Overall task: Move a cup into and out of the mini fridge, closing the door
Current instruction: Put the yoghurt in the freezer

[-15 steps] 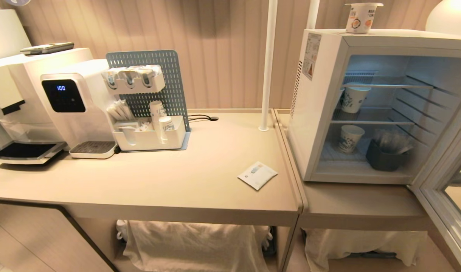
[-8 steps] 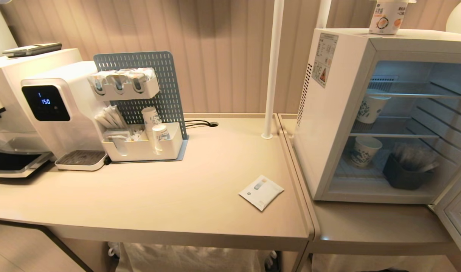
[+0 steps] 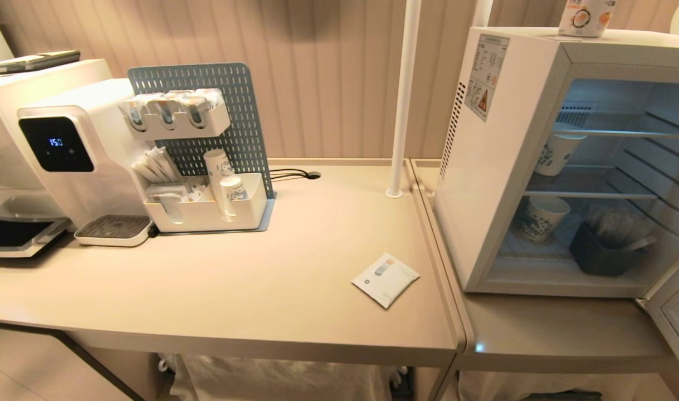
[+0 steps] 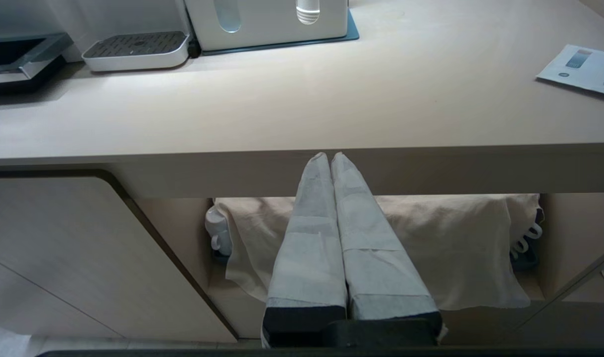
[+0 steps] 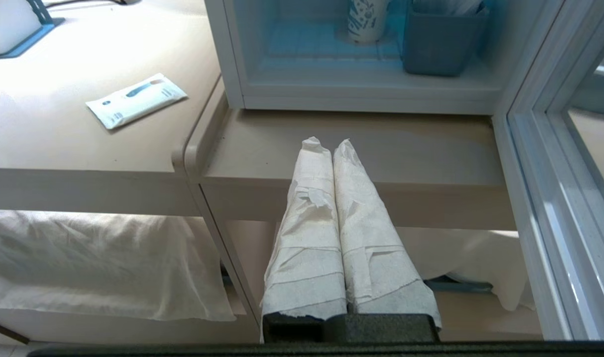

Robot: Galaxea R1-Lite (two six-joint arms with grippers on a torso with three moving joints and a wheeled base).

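**Cup waits on top of the fridge**

I see the cup [image 3: 587,15] on the mini fridge [image 3: 501,167], door [image 5: 554,198] open. Both jaws are clenched, empty, low before the bench [image 3: 261,289]. The cup looks light, thin-walled; I would grip below the rim, gently.

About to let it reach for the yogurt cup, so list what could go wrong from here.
1. The cup stands high on top of the mini fridge; a nudge could tip it off.
2. The door hangs open beside the right gripper, so a rising arm may clip it.
3. A paper cup and a dark bin crowd the lower shelf.
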